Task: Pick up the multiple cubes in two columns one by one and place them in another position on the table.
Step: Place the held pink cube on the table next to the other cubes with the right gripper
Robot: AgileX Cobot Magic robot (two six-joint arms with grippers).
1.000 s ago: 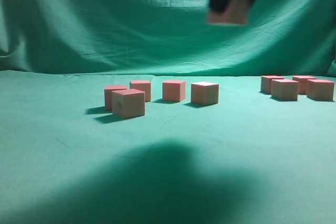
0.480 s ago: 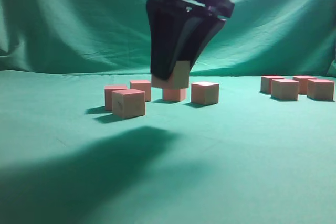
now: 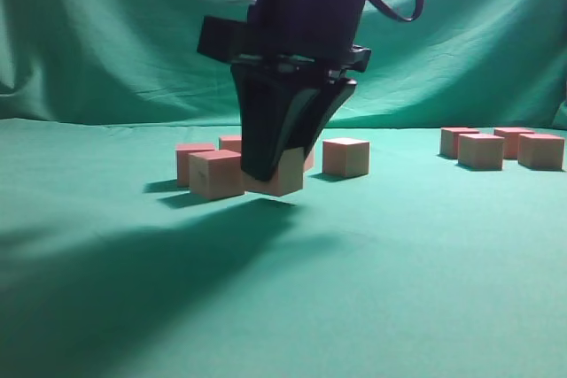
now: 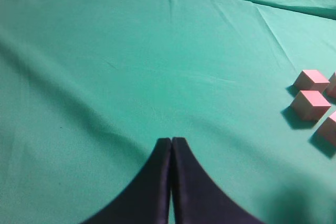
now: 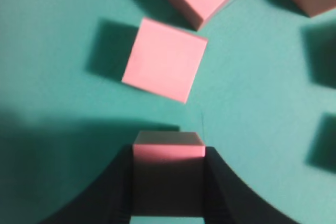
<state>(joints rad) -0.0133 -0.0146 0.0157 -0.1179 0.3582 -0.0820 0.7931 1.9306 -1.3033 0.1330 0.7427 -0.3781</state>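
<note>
My right gripper (image 3: 273, 168) hangs in the middle of the exterior view, shut on one pinkish-red cube (image 3: 287, 183). That cube sits low over the green table (image 3: 381, 263), right beside a front cube (image 3: 215, 174) of the left group. Whether it touches the cloth I cannot tell. In the right wrist view the held cube (image 5: 168, 149) fills the gap between the right gripper's (image 5: 168, 156) black jaws. Another cube (image 5: 164, 60) lies just ahead. My left gripper (image 4: 171, 140) is shut and empty over bare cloth, with four cubes (image 4: 311, 104) off to its right.
More cubes of the left group stand behind the gripper (image 3: 195, 158), with one at its right (image 3: 345, 157). A second cluster of several cubes (image 3: 481, 150) sits at the far right. A draped green backdrop (image 3: 106, 42) closes the rear.
The right gripper has come down from the top of the view with its cube, moving left and toward the camera. It is now low beside the left group. The other cubes have not moved.
</note>
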